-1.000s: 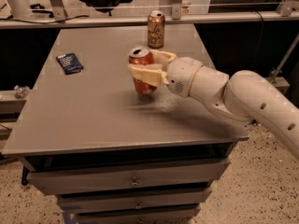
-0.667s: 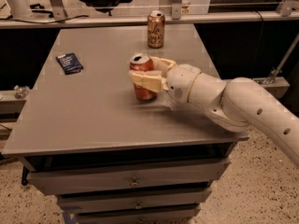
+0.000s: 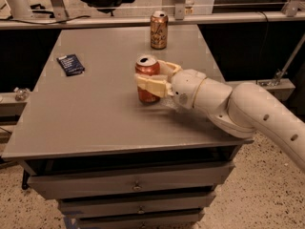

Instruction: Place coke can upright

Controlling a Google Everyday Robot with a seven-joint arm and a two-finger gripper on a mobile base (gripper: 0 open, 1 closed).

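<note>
Nearly done, the robot's gripper (image 3: 152, 78) is opening around the coke can (image 3: 147, 65), which stands upright near the middle of the table (image 3: 95, 113), seemingly on its surface, so that apparently only backing away remains.

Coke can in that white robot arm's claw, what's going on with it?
The robot's single arm reaches in from the right, and its gripper is opening around the coke can near the middle of the grey table. The can is upright, opening on top, with its base down at or just above the tabletop. It is being let go now. A brown-gold can stands untouched at the far edge, and a small dark packet lies off to the left.
</note>
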